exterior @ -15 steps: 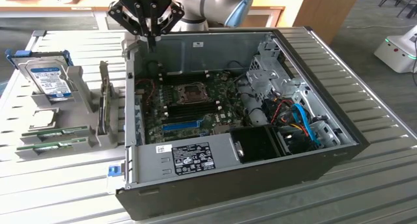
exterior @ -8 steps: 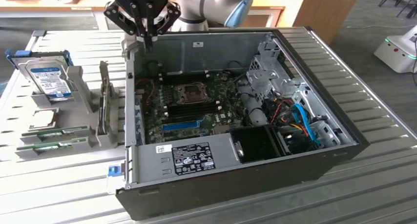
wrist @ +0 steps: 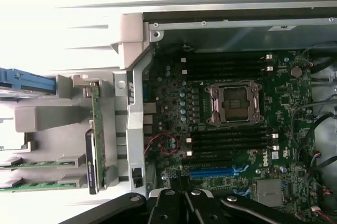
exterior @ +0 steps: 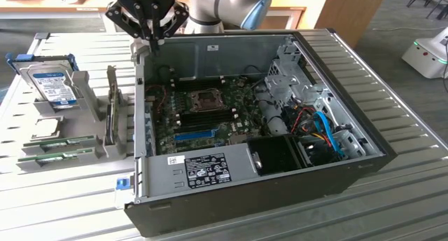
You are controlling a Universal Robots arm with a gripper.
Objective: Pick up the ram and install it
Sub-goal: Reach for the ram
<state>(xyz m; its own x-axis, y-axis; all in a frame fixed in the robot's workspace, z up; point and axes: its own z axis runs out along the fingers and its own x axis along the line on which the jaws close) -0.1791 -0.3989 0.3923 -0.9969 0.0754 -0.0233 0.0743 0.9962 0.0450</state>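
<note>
**Gripper closed and empty over the case's far corner**

Your gripper (exterior: 152, 42) hung with its fingers pinched together, holding nothing, above the far corner of the open computer case (exterior: 280, 194) on the exterior view's left. Beneath it lay the motherboard (exterior: 210, 115) with its black memory slots (wrist: 226, 142). The ram (exterior: 62, 143) sat well apart from your tool, lodged in the grey holder (exterior: 83, 91) at the exterior view's left. A second stick (exterior: 56, 158) was just nearer, and the hard drive (exterior: 52, 83) stood farther back.
</note>
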